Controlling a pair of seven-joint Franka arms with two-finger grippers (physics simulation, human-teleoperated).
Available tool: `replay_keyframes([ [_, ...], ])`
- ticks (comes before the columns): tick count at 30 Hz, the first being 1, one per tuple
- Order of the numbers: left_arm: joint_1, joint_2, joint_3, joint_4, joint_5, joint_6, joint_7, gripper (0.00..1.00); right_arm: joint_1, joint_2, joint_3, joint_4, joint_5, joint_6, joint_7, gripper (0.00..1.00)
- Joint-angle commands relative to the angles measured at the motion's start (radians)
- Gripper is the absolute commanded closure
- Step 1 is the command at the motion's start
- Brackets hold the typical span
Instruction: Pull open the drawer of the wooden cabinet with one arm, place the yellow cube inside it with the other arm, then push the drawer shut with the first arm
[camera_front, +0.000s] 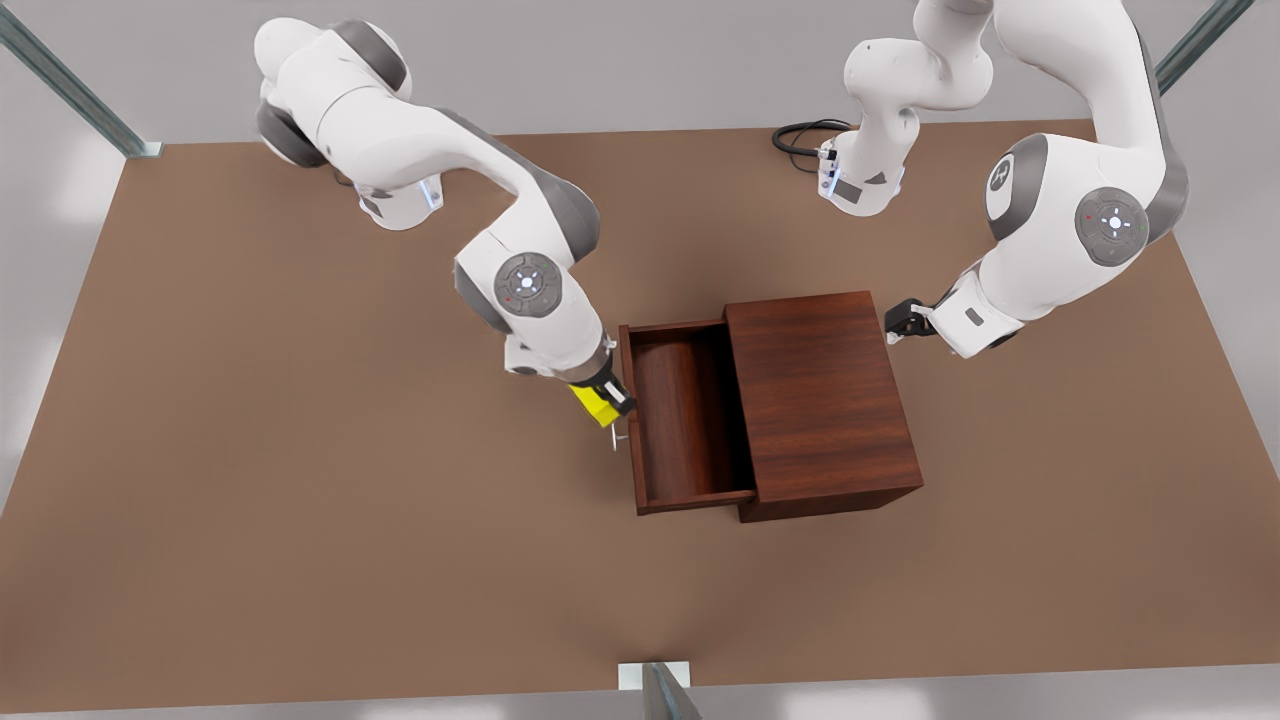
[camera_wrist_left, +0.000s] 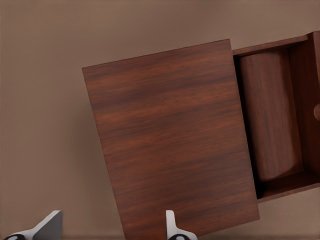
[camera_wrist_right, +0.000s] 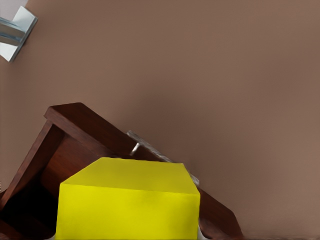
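I see the wooden cabinet (camera_front: 825, 400) sitting on the brown surface (camera_front: 300, 500), its drawer (camera_front: 685, 420) pulled out toward the front view's left, so the drawer's sliding axis runs left-right there while its front panel runs across that. The drawer tray holds nothing but its own wood floor, and I read the same from the left wrist view, where the cabinet top (camera_wrist_left: 170, 145) lies below and the bare tray (camera_wrist_left: 272, 120) opens off one side. The slim silver handle (camera_front: 618, 437) sticks out from the front panel. My right hand (camera_front: 607, 398) is clenched on the yellow cube (camera_front: 592, 403), holding it tilted just outside the drawer's front panel, above the handle, not over the tray; in the right wrist view the cube (camera_wrist_right: 130, 205) sits close before the camera with the front panel and handle (camera_wrist_right: 142, 142) just beyond it. My left hand (camera_front: 900, 322) waits near the cabinet's back edge, on the front view's right, its fingers (camera_wrist_left: 172, 227) spread apart and gripping nothing.
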Motion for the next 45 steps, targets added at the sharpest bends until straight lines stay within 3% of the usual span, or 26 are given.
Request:
replay_keyframes([
  [1, 0.0, -0.001, 0.0, 0.0, 0.001, 0.0, 0.009, 0.0, 0.031, 0.012, -0.002, 0.002, -0.003, 0.078, 0.675, 0.36],
  [6, -0.003, 0.001, 0.0, 0.002, 0.01, 0.0, 0.007, 0.0, 0.084, 0.07, -0.018, 0.005, -0.004, 0.305, 0.716, 0.36],
  [11, -0.003, 0.001, 0.0, 0.002, 0.018, -0.002, 0.01, 0.0, 0.129, 0.116, -0.06, 0.008, -0.004, 0.405, 0.725, 0.35],
  [12, -0.003, 0.001, 0.0, 0.002, 0.018, 0.0, 0.01, 0.0, 0.138, 0.121, -0.069, 0.008, -0.004, 0.431, 0.727, 0.33],
  [13, -0.003, 0.001, 0.0, 0.002, 0.018, 0.0, 0.01, 0.0, 0.138, 0.121, -0.069, 0.008, -0.004, 0.431, 0.727, 0.21],
  [14, -0.003, 0.001, 0.0, 0.005, 0.018, 0.0, 0.01, 0.0, 0.138, 0.121, -0.069, 0.008, -0.004, 0.429, 0.727, 0.0],
  [17, -0.018, 0.005, -0.002, 0.039, 0.057, -0.023, 0.007, 0.0, 0.138, 0.119, -0.071, 0.008, -0.004, 0.422, 0.729, 0.0],
  [19, -0.09, 0.025, 0.0, 0.073, 0.083, -0.025, -0.074, 0.0, 0.118, 0.067, -0.109, 0.008, -0.056, 0.21, 0.663, 0.0],
  [21, -0.168, 0.059, 0.0, 0.152, 0.14, -0.043, -0.172, 0.0, -0.09, -0.023, -0.095, 0.008, -0.063, -0.058, 0.399, 0.0],
  [24, -0.44, 0.168, 0.0, 0.289, 0.191, -0.097, -0.561, 0.0, -0.42, -0.082, -0.098, 0.009, -0.072, -0.298, -0.223, 0.0],
  [25, -0.527, 0.209, 0.0, 0.339, 0.191, -0.099, -0.716, 0.0, -0.544, -0.117, -0.087, 0.006, -0.072, -0.325, -0.56, 0.0],
  [26, -0.601, 0.266, 0.0, 0.401, 0.191, -0.099, -0.842, 0.0, -0.528, -0.134, -0.185, -0.021, -0.051, -0.307, -1.008, 0.0],
  [28, -0.735, 0.456, 0.003, 0.586, 0.186, -0.034, -1.151, 0.0, -0.262, -0.141, -0.641, -0.078, 0.18, -0.273, -1.652, 0.0],
  [30, -0.764, 0.502, -0.019, 0.588, 0.182, 0.145, -1.291, 0.0, -0.268, -0.184, -0.605, -0.133, 0.117, -0.29, -1.672, 0.0],
  [32, -0.764, 0.548, -0.025, 0.59, 0.182, 0.274, -1.338, 0.0, -0.446, -0.2, -0.385, -0.161, 0.068, -0.29, -1.634, 0.0],
  [45, -0.686, 0.728, -0.012, 0.683, 0.18, 0.444, -1.361, 0.0, -0.448, -0.189, -0.385, -0.138, 0.074, -0.399, -1.612, 0.0],
])
